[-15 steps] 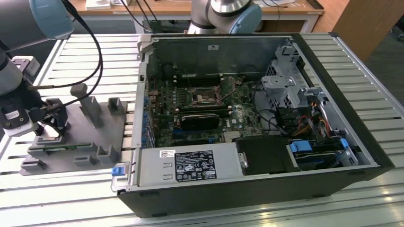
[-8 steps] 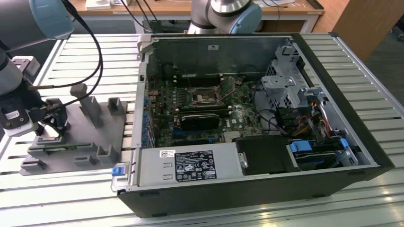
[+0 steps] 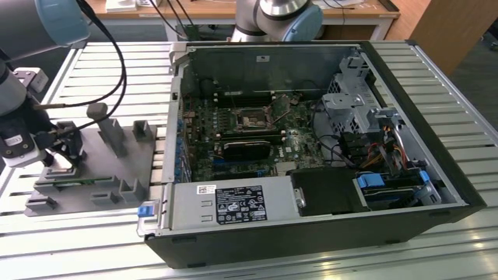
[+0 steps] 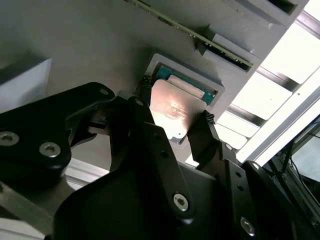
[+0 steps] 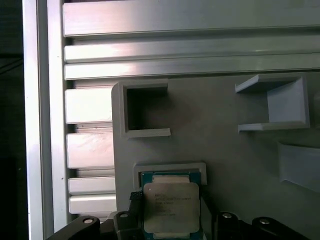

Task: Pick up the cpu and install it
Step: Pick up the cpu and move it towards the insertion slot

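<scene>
The cpu (image 4: 172,111), a small square chip with a silvery top (image 5: 171,205), sits at a shallow grey pocket (image 5: 170,168) of the grey fixture plate (image 3: 144,153) on the exterior view's left. My gripper (image 4: 175,107) is down over that pocket (image 3: 60,158). Its black fingers (image 4: 142,97) press against two opposite edges of the chip. The chip looks slightly raised from the pocket, where a green and pale strip (image 4: 186,86) shows beside it. In the open computer case, the motherboard's socket (image 3: 253,121) lies with its frame open.
The open black computer case (image 3: 311,233) fills the middle of the slatted metal table (image 3: 459,76). The fixture plate carries upright posts (image 3: 109,131) and square holders (image 5: 145,110). Cables (image 3: 116,64) hang from my arm. A second arm's base (image 3: 276,20) stands behind the case.
</scene>
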Tool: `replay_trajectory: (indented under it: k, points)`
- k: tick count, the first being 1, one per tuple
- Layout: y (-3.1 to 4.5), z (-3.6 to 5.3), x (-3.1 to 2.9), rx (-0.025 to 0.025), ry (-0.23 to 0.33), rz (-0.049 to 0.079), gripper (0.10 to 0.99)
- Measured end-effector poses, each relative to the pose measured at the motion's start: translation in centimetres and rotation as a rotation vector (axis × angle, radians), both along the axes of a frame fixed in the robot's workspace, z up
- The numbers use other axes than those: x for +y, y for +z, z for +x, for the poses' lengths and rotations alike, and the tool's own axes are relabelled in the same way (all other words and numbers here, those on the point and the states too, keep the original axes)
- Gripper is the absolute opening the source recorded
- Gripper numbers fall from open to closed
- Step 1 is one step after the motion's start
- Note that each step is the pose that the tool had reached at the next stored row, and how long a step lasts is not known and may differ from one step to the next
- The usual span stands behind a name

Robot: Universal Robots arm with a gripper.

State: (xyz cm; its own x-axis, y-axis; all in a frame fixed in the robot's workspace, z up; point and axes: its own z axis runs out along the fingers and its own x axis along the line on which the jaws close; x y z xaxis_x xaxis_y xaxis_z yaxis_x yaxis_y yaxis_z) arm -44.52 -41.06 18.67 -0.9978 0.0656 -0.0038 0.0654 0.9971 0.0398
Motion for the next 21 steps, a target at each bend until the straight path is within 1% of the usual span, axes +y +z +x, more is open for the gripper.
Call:
replay_trajectory:
  k: [7,11,21]
  points:
    - [0.70,-0.01,0.00,0.0004,0.000,0.001,0.541]
    - [0.95,0.00,0.00,0.0000,0.000,0.002,0.541]
    - [2.04,0.00,0.00,0.0002,0.000,0.002,0.541]
